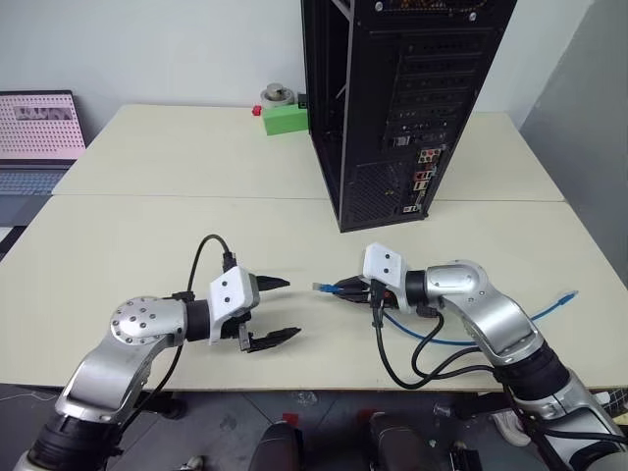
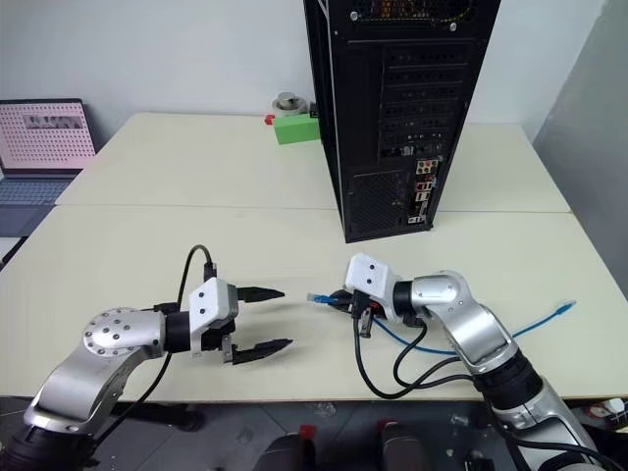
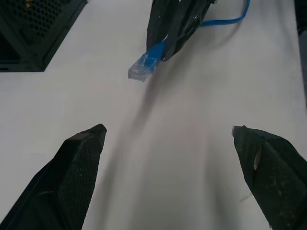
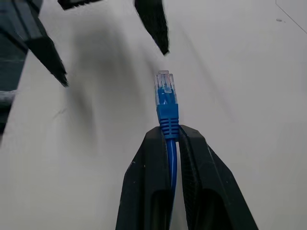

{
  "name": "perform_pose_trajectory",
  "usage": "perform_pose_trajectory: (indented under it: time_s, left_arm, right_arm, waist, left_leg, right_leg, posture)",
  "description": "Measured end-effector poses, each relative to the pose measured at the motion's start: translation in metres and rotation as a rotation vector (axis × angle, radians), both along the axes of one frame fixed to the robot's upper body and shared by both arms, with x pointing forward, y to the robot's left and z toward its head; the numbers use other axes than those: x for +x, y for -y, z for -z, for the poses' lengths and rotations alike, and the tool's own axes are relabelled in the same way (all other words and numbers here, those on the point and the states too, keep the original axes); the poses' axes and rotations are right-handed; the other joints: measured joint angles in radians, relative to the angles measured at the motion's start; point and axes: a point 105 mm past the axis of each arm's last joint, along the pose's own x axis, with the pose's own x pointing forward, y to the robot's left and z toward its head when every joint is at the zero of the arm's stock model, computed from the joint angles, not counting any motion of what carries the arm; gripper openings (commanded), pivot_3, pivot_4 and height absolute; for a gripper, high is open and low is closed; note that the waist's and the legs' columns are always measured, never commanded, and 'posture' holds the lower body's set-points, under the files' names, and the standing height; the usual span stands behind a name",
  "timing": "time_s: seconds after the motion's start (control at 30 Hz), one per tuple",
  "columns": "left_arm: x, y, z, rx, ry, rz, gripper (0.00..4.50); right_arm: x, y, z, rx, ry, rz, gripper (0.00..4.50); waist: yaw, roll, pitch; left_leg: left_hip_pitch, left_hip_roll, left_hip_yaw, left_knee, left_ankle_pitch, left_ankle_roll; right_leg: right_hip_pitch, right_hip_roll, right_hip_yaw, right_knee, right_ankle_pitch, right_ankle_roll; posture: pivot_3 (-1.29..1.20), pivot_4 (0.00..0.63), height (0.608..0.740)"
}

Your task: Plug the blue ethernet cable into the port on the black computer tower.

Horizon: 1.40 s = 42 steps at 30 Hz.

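Your right gripper (image 4: 173, 132) is clamped on the blue ethernet cable (image 4: 167, 111) just behind its boot, with the clear plug sticking out past the fingertips, above the table (image 1: 147, 235) near its front edge. The thin cord trails back in a shallow curve to its other plug at the table's right edge. Your left gripper (image 1: 279, 310) faces the plug with its fingers spread wide, holding nothing. The black computer tower (image 1: 392, 98) stands upright further back, its coloured connector cluster facing you.

Even, bright light falls on the pale table (image 1: 196, 226). Soft blurred shadows streak the wrist views. The tower's (image 1: 392, 98) rear stays dark, without glare.
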Motion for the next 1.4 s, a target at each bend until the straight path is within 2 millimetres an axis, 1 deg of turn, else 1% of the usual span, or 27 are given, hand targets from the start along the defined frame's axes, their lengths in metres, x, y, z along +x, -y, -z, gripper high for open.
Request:
perform_pose_trajectory:
  time_s: [0.2,0.3,0.43,0.67,0.7,0.77,0.8,0.87,0.93,1.17,1.23,1.27,1.4]
  left_arm:
    - [0.009,0.015,-0.004,-0.027,-0.002,0.065,4.50]
    - [0.010,0.019,-0.001,-0.017,-0.013,0.096,4.50]
    - [0.013,0.018,0.001,0.010,-0.002,0.119,3.78]
    - [0.023,0.020,-0.003,0.014,0.021,0.124,2.14]
    - [0.023,0.020,-0.003,0.015,0.020,0.124,1.95]
    - [0.023,0.021,-0.003,0.014,0.018,0.131,1.40]
    - [0.022,0.021,-0.002,0.015,0.017,0.133,1.25]
    - [0.022,0.023,-0.002,0.014,0.014,0.139,0.74]
    - [0.021,0.025,0.000,0.012,0.009,0.148,0.37]
    - [0.021,0.027,0.001,0.020,0.009,0.151,0.32]
    - [0.021,0.027,0.002,0.026,0.018,0.153,0.32]
    - [0.021,0.027,0.002,0.029,0.023,0.155,0.32]
    - [0.023,0.028,0.003,0.043,0.067,0.157,0.32]
  right_arm:
    - [-0.001,-0.003,-0.002,-0.016,0.009,-0.026,0.05]
    - [-0.001,-0.003,-0.003,-0.023,0.015,-0.026,0.04]
    - [-0.001,-0.003,-0.002,-0.032,0.022,-0.029,0.04]
    - [-0.001,-0.003,-0.002,-0.038,0.022,-0.031,0.04]
    - [-0.001,-0.003,-0.002,-0.039,0.021,-0.032,0.04]
    - [-0.001,-0.003,-0.001,-0.044,0.021,-0.034,0.04]
    - [-0.001,-0.003,0.000,-0.047,0.021,-0.035,0.04]
    - [-0.002,-0.004,0.000,-0.050,0.021,-0.037,0.04]
    - [-0.001,-0.003,0.000,-0.056,0.027,-0.034,0.04]
    - [-0.001,-0.002,0.001,-0.071,0.030,-0.036,0.04]
    - [-0.001,-0.002,0.001,-0.073,0.031,-0.035,0.74]
    - [0.000,-0.002,0.001,-0.075,0.033,-0.034,0.90]
    - [-0.001,-0.002,0.000,-0.073,0.047,-0.047,1.84]
  waist:
    - [0.000,0.000,0.000]
    - [-0.001,0.000,0.000]
    - [0.000,0.000,0.000]
    - [0.000,0.000,0.000]
    - [0.000,0.000,0.000]
    - [0.000,0.000,0.000]
    - [0.000,0.000,0.000]
    - [0.000,0.000,0.000]
    - [0.000,0.000,0.000]
    - [0.000,0.000,0.000]
    - [0.000,0.000,0.000]
    - [0.000,0.000,0.000]
    - [0.001,0.000,0.000]
  left_leg:
    - [0.000,0.000,0.000,0.000,0.000,0.000]
    - [-0.001,0.000,0.000,0.000,0.000,0.000]
    - [-0.001,0.000,0.000,0.000,0.000,0.000]
    - [-0.001,0.000,0.000,0.001,0.000,0.000]
    - [-0.001,0.000,0.000,0.001,0.000,0.000]
    - [-0.001,0.000,0.000,0.001,0.000,0.000]
    - [-0.001,0.000,-0.001,0.001,0.000,0.000]
    - [-0.001,0.000,-0.001,0.001,0.000,0.000]
    - [-0.001,0.000,-0.001,0.001,0.000,0.000]
    - [-0.001,0.000,-0.001,0.001,0.000,0.000]
    - [-0.001,0.000,-0.001,0.001,0.000,0.000]
    - [-0.001,0.000,-0.001,0.001,0.000,0.000]
    - [-0.001,0.000,-0.001,0.001,0.000,0.000]
  right_leg:
    - [0.000,0.000,-0.001,0.000,0.000,0.000]
    - [0.000,0.000,-0.001,0.000,0.000,0.000]
    - [0.000,0.000,-0.001,0.000,0.000,0.000]
    - [0.000,0.000,-0.002,0.000,0.000,0.000]
    - [0.000,0.000,-0.002,0.000,0.000,0.000]
    - [0.000,0.000,-0.002,0.000,0.000,0.000]
    - [0.000,0.000,-0.002,0.000,0.000,0.000]
    - [0.000,0.000,-0.002,0.000,0.000,0.000]
    - [0.000,0.000,-0.002,0.000,0.000,0.000]
    - [0.000,0.000,-0.002,0.000,0.000,0.000]
    - [0.000,0.000,-0.002,0.000,0.000,0.000]
    - [0.000,0.000,-0.002,0.000,0.000,0.000]
    - [0.000,0.000,-0.003,0.000,0.000,0.000]
  posture:
    - [0.00,0.150,0.740]
    - [0.00,0.150,0.740]
    - [0.00,0.150,0.740]
    - [0.00,0.150,0.740]
    - [0.00,0.150,0.740]
    - [0.00,0.150,0.740]
    - [0.00,0.150,0.740]
    - [0.00,0.150,0.740]
    - [0.00,0.150,0.740]
    - [0.00,0.150,0.740]
    - [0.00,0.150,0.740]
    - [0.00,0.150,0.740]
    - [0.00,0.150,0.740]
